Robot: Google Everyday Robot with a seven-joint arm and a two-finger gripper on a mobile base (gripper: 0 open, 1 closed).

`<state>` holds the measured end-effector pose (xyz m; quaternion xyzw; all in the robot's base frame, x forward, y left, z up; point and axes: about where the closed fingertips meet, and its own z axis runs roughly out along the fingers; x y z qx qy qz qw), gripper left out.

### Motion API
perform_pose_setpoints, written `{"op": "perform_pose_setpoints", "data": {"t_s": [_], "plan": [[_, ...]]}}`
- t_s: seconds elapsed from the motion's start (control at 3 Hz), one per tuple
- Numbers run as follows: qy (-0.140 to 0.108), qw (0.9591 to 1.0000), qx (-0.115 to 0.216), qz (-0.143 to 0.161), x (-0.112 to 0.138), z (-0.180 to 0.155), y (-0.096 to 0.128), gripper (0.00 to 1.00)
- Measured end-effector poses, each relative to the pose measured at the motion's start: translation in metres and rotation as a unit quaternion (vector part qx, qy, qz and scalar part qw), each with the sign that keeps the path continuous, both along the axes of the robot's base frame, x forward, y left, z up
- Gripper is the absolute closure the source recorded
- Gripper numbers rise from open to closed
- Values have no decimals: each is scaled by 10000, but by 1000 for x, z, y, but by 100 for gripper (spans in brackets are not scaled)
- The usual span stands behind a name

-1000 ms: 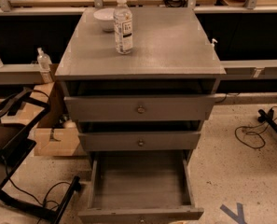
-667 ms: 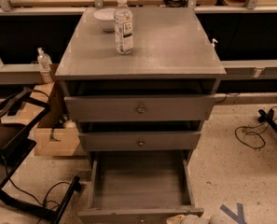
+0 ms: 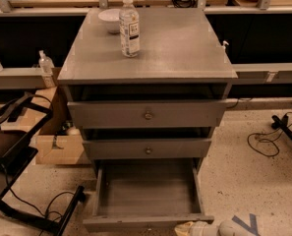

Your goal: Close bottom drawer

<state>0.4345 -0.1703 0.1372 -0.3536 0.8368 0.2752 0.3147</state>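
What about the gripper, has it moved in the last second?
Yes. The gripper has come into view from the lower edge, now at the front right corner of the bottom drawer.

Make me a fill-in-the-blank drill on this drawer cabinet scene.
The bottom drawer is pulled out and holds ___.
The claw sits low, at that drawer front's ___ end.
On the cabinet top, a water bottle stands beside a white ___.
Missing words: nothing; right; bowl.

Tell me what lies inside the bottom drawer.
The bottom drawer shows only bare grey planks. The middle drawer covers its rear. The gripper is outside, by the front's right end.
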Motion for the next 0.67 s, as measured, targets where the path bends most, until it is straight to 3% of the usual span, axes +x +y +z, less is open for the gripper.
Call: {"op": "perform_pose_setpoints", "data": {"t_s": [0.33, 0.67], "plan": [[-112, 9999, -80, 99, 23, 6, 2, 100], [-112, 9999, -80, 99, 20, 6, 2, 100]]}}
